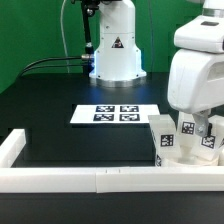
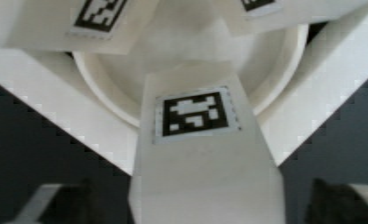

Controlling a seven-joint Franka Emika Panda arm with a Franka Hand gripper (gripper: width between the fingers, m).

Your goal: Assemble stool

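Observation:
In the wrist view a chunky white leg (image 2: 202, 150) with a black-and-white tag runs straight between my fingers. My gripper (image 2: 199, 208) is open and straddles it, with a dark gap showing on each side between the leg and the fingers (image 2: 48, 205). Behind the leg lies the round rimmed seat disc (image 2: 106, 85), and two more tagged legs (image 2: 88, 25) rest at its far side. In the exterior view the gripper (image 1: 196, 128) hangs low over the cluster of white stool parts (image 1: 164, 140) at the exterior view's right, hiding a small part of them.
The marker board (image 1: 116, 114) lies flat in the middle of the dark table. A long white border rail (image 1: 90, 178) runs along the near edge and turns up at the exterior view's left. The arm's base (image 1: 114, 55) stands at the back.

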